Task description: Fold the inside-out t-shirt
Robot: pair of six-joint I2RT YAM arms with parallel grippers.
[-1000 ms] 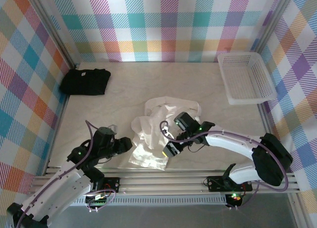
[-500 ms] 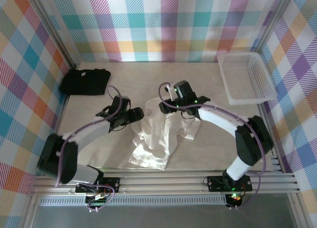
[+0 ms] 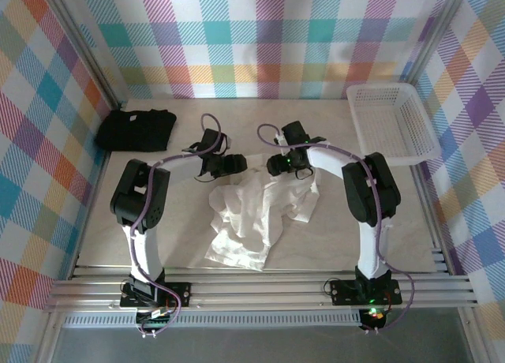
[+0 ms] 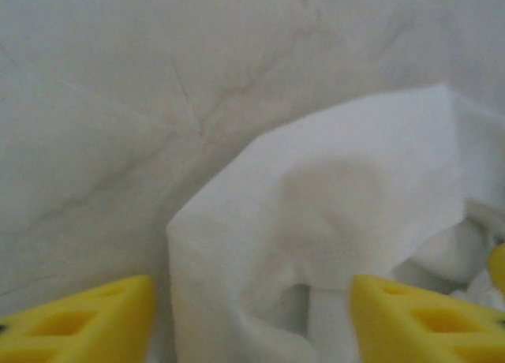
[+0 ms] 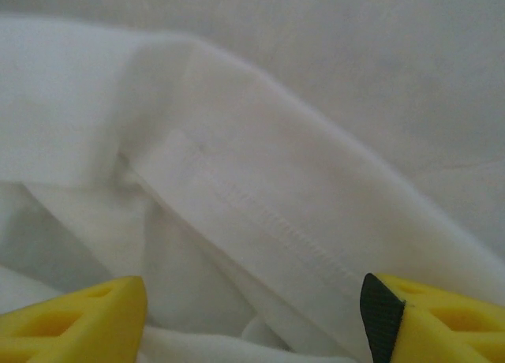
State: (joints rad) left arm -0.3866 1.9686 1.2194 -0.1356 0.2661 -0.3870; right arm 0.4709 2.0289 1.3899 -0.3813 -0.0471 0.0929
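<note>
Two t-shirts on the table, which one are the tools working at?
The crumpled white cotton t-shirt mid-table: the left tool and right tool are at its far edge. The folded black t-shirt lies apart in the far-left corner.

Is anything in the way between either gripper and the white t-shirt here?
Nothing visible is. The left gripper and right gripper are at the far edge of the crumpled white t-shirt, jaws open, with cloth directly between their fingers. The black t-shirt and the basket lie well off to the sides.
</note>
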